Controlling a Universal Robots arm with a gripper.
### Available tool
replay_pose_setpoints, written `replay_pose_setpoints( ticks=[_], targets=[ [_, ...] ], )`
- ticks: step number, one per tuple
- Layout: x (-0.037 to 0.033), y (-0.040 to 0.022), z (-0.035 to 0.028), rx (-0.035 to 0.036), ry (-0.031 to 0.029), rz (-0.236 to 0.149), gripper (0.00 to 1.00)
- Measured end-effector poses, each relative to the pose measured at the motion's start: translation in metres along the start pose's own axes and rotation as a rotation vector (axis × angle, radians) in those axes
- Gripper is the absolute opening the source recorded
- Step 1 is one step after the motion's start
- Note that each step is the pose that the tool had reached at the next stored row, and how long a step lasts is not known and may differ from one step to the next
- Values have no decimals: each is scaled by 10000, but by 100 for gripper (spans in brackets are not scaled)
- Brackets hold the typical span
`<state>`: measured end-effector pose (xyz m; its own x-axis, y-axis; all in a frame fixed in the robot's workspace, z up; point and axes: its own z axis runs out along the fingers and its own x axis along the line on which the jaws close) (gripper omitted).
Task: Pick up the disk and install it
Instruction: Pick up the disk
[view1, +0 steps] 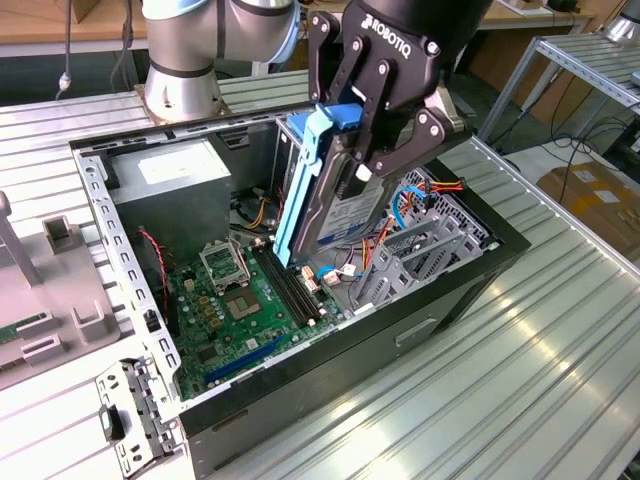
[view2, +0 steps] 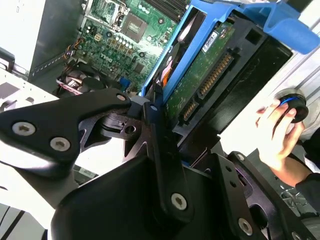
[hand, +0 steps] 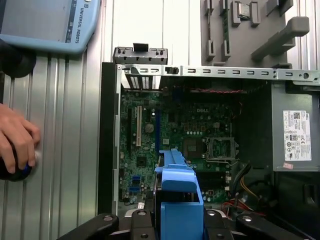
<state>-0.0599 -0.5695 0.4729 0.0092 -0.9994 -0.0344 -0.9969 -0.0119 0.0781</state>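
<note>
The open computer case (view1: 300, 395) lies on the worktop (view1: 530, 380). In it the motherboard (view1: 235, 305) covers the floor, the power supply (view1: 170, 185) sits behind the board, and the drive cage (view1: 430, 250) stands at the exterior view's right. Above the board — between supply and cage — the disk (view1: 335, 215) hangs on edge, tilted, clamped in the pincer (view1: 365, 165). A fixture block (view1: 60, 290) rests on the worktop at the exterior view's left.

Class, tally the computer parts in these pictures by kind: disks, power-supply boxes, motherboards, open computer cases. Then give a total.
Disk: 1
Power-supply box: 1
Motherboard: 1
Computer case: 1
Total: 4
</note>
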Motion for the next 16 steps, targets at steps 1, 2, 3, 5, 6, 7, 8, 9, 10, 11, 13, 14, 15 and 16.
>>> replay_pose_setpoints(
  ticks=[1,2,3,5,6,7,8,9,10,11,13,14,15,16],
  targets=[
    [2,-38,-1,-4,0,-1,36],
    [4,-74,-3,-10,0,-2,36],
    [5,-93,-4,-12,0,-3,36],
    [8,-132,-6,-16,1,-4,36],
    [9,-149,-6,-18,0,-4,36],
    [11,-167,-8,-20,1,-5,36],
    [12,-183,-9,-22,2,-5,36],
    [14,-203,-10,-24,2,-4,36],
    [17,-219,-9,-25,-1,-5,36],
    [21,-243,-11,-28,0,-6,36],
    [27,-277,-12,-33,-1,-7,36],
    [31,-294,-13,-36,0,-6,36],
    [38,-314,-14,-39,0,-7,36],
    [46,-330,-15,-42,0,-7,36]
  ],
)
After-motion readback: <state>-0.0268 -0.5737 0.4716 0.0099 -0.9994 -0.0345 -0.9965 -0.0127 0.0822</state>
